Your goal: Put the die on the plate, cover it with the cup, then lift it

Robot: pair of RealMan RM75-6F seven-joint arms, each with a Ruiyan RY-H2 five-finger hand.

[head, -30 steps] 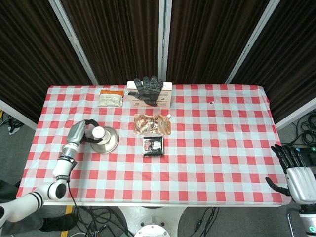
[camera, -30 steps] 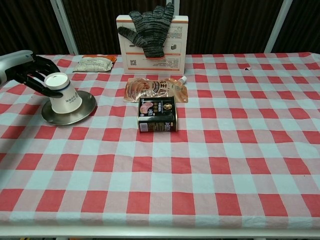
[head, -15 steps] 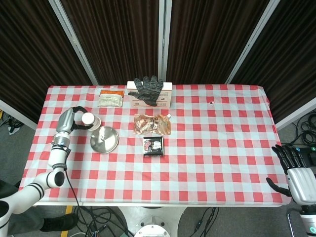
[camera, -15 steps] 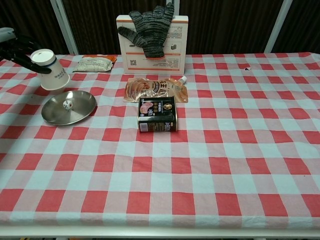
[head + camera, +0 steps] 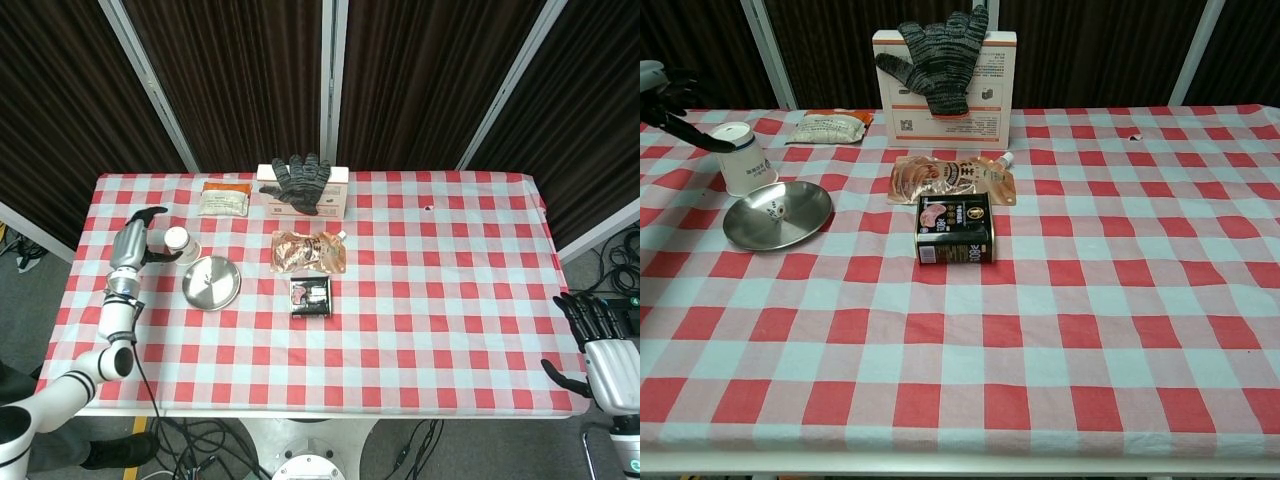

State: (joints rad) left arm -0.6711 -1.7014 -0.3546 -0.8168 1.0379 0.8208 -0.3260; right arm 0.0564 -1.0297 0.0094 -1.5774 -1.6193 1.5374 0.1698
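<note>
Head view: left hand, fingers spread, holds nothing beside the inverted cup standing near the table's left edge, just beside the plate. Right hand open off the right edge.
Chest view: die rests on plate.
</note>
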